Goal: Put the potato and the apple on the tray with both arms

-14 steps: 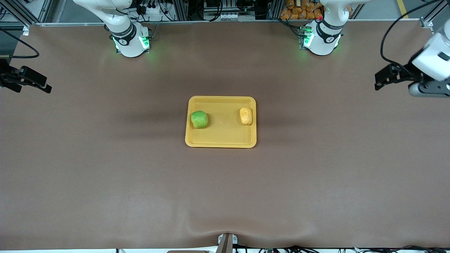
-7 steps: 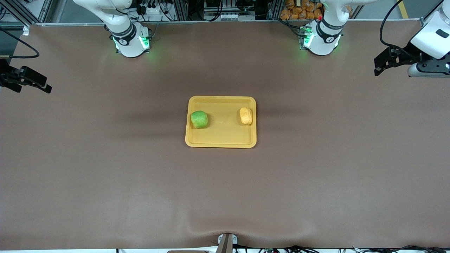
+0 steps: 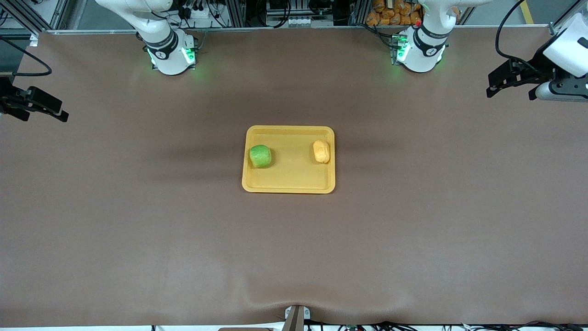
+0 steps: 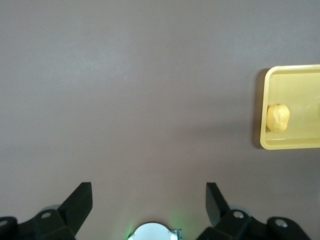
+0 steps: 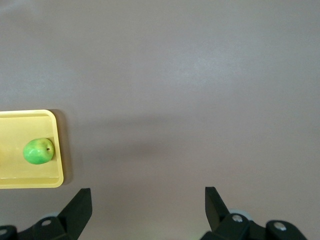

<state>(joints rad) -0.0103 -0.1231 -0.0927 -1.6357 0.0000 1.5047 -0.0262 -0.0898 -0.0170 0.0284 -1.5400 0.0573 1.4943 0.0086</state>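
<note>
Potato (image 3: 321, 151) and apple (image 3: 260, 156) lie on tray (image 3: 288, 185) (both empty pincers (image 3: 498, 84) (image 3: 43, 108) gape, well apart).

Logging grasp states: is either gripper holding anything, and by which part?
Nothing is held. The left gripper and right gripper are open over bare table; the apple and potato lie on the tray.
</note>
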